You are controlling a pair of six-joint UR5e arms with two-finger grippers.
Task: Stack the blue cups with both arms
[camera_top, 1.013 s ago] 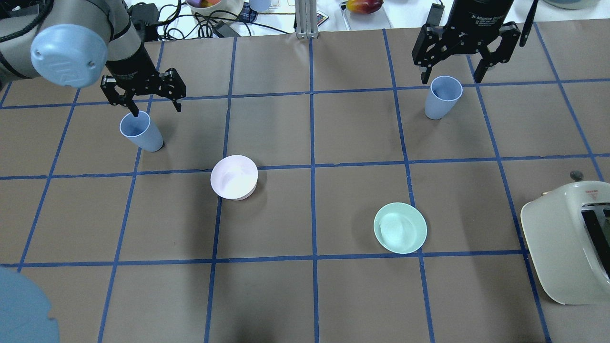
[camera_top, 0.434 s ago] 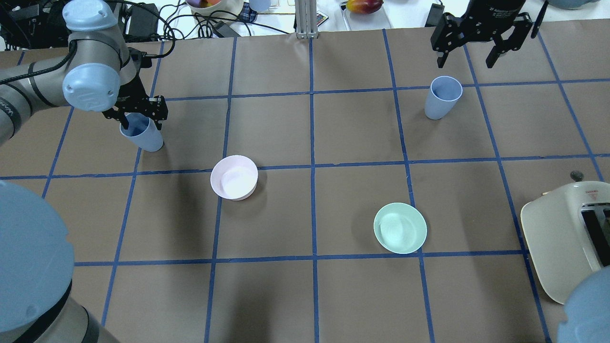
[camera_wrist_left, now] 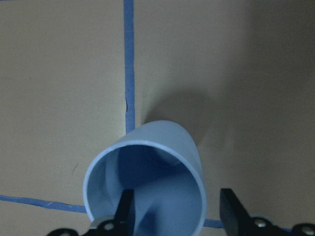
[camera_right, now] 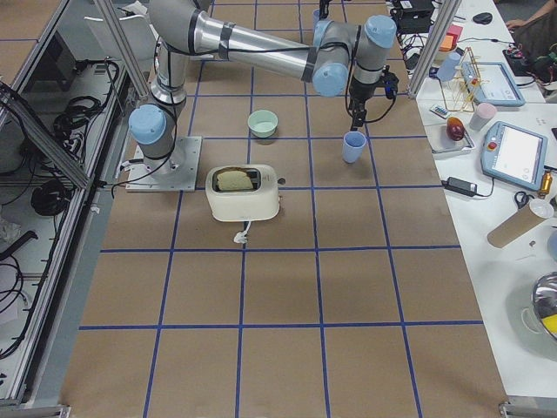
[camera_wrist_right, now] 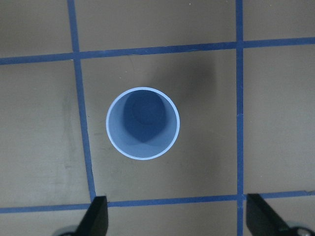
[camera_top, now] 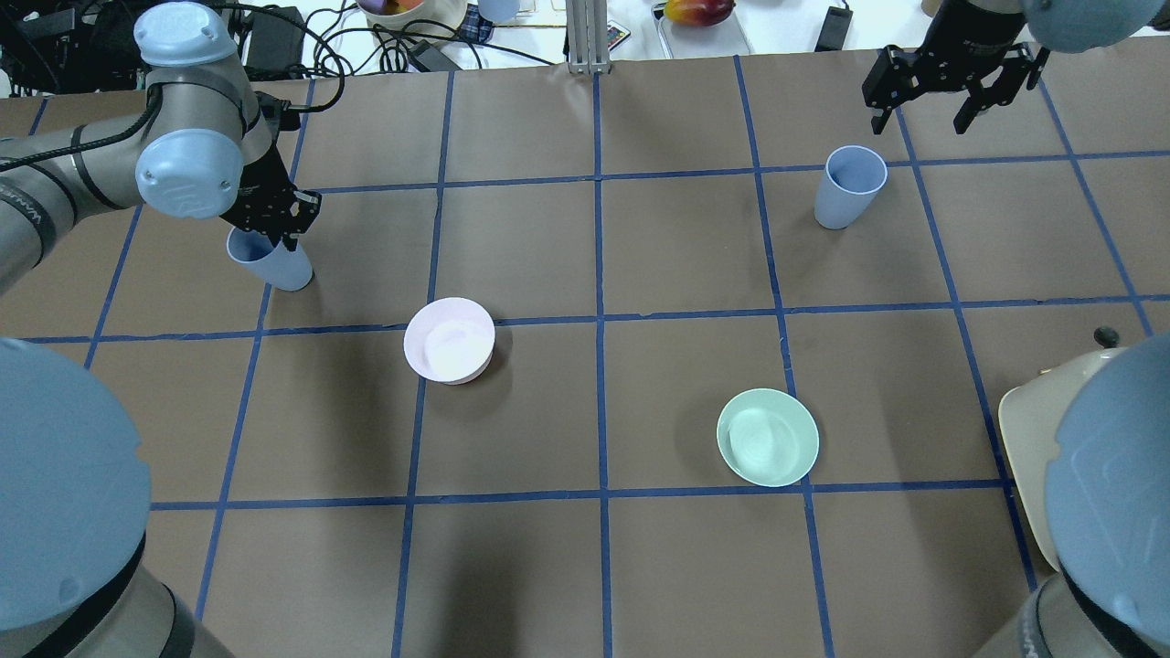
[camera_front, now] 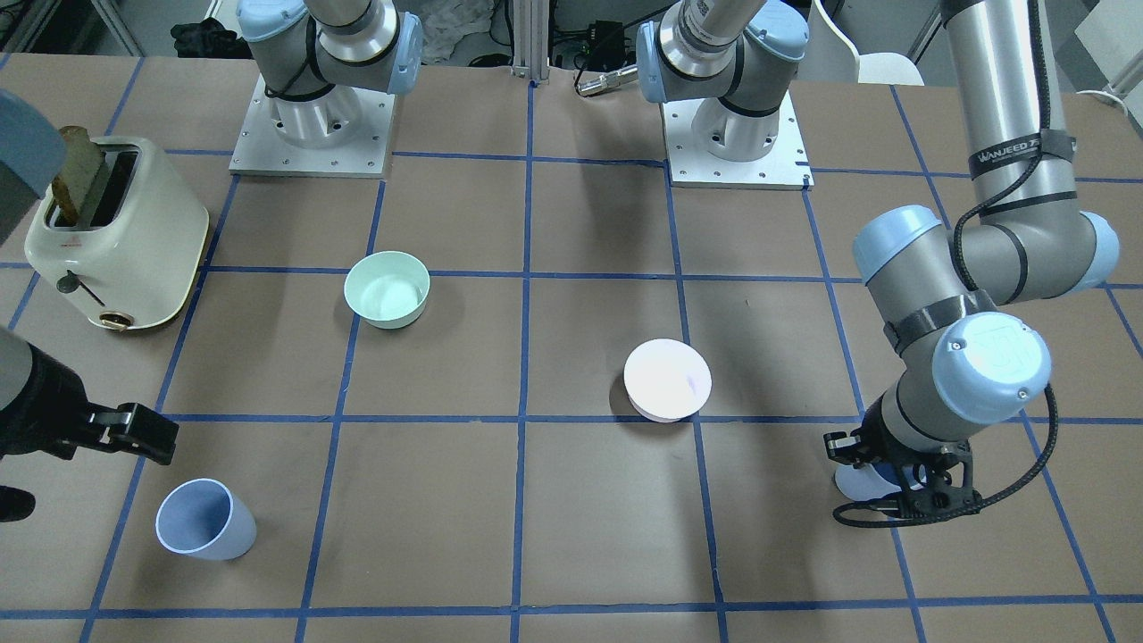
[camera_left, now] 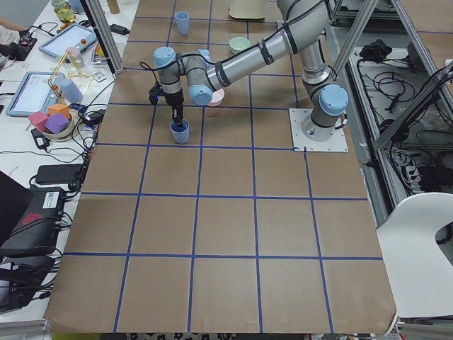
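Note:
The left blue cup [camera_top: 279,267] stands upright at the table's far left. My left gripper [camera_top: 271,222] is down on it, now closing. In the left wrist view one finger [camera_wrist_left: 125,212] is inside this cup [camera_wrist_left: 147,162] and the other [camera_wrist_left: 229,210] is outside, a little off its wall. The right blue cup [camera_top: 848,190] stands upright and free at the far right. My right gripper [camera_top: 923,99] is open and empty, high beyond it. In the right wrist view the cup [camera_wrist_right: 143,123] sits centred ahead of the spread fingers [camera_wrist_right: 96,216].
A pale pink bowl [camera_top: 449,340] and a mint green bowl [camera_top: 767,437] sit mid-table between the cups. A cream toaster [camera_front: 112,234] holding toast stands on my right side. Cables and clutter lie past the far edge.
My left gripper turned and dropped onto the left cup, one finger going inside it. My right gripper moved away from the right cup toward the far right. Neither cup moved.

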